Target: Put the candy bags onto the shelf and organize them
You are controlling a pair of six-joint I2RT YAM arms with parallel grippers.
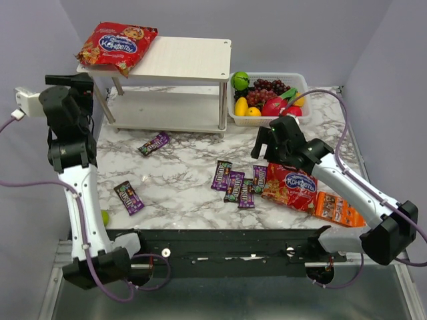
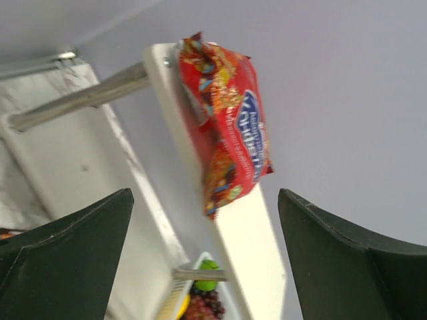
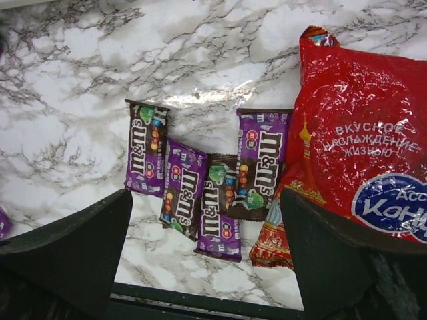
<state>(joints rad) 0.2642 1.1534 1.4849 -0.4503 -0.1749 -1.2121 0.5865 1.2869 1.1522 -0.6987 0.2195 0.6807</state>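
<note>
Hands: your left hand (image 2: 203,200) is spread wide and empty, facing the shelf (image 1: 193,57). One red bag (image 1: 117,45) lies on the top board's left end, overhanging the edge. Your right hand (image 3: 207,200), spread and empty, hangs over four purple packets (image 3: 181,190) just beside the second red bag (image 1: 291,187) on the worktop (image 1: 180,180).

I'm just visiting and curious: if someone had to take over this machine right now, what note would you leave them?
Left gripper: open, empty, raised beside the left end of the shelf.
Right gripper: open, empty, above the table.
Done: first red bag lies on the shelf's top board, left corner, overhanging the edge.
Left: second red bag, four purple packets clustered beside it, one lone packet near the shelf, another packet nearer the front edge, all on the table.
</note>
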